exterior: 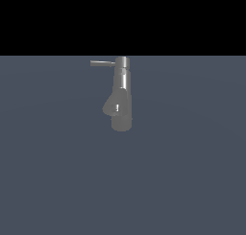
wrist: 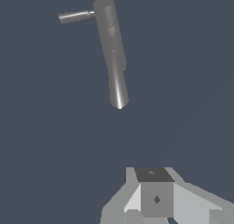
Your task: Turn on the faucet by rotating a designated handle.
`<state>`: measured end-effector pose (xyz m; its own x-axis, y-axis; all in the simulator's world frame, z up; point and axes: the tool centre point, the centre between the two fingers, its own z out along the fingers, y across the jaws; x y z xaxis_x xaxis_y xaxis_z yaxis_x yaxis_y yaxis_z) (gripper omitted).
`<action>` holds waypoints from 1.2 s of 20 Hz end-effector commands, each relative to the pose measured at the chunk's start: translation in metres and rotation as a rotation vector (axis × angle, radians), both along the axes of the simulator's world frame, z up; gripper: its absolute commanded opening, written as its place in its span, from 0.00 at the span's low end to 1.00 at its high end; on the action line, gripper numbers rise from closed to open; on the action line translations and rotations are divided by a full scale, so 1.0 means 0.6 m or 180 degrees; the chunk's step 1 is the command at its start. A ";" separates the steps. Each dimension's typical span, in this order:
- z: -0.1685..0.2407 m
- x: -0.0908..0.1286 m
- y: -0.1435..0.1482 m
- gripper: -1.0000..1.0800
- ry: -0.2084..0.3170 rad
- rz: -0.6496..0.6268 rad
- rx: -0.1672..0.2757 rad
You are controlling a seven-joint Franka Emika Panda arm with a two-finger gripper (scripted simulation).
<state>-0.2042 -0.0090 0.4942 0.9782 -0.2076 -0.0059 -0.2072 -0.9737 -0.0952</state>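
The faucet point(exterior: 121, 99) is a small grey metallic tap standing upright on the dark floor, with a stubby spout point(exterior: 110, 108) bulging toward the exterior view's left. The handle point(exterior: 102, 63), a thin grey rod, sticks out sideways from the top cap toward the exterior view's left. The wrist view looks down on the faucet point(wrist: 113, 45) and its handle point(wrist: 75, 16). My gripper point(wrist: 153, 175) shows only as grey and white blocks at that picture's edge, well apart from the faucet and touching nothing. Its fingers are not clear enough to read. The arm is absent from the exterior view.
A flat dark blue-grey floor point(exterior: 192, 181) surrounds the faucet on all sides. No other objects show in either view.
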 end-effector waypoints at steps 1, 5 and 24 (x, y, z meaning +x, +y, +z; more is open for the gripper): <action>-0.001 0.024 0.002 0.00 0.0032 -0.0154 0.0051; -0.005 0.072 0.007 0.00 0.0100 -0.0460 0.0135; -0.092 0.309 0.042 0.00 0.0470 -0.2048 0.0272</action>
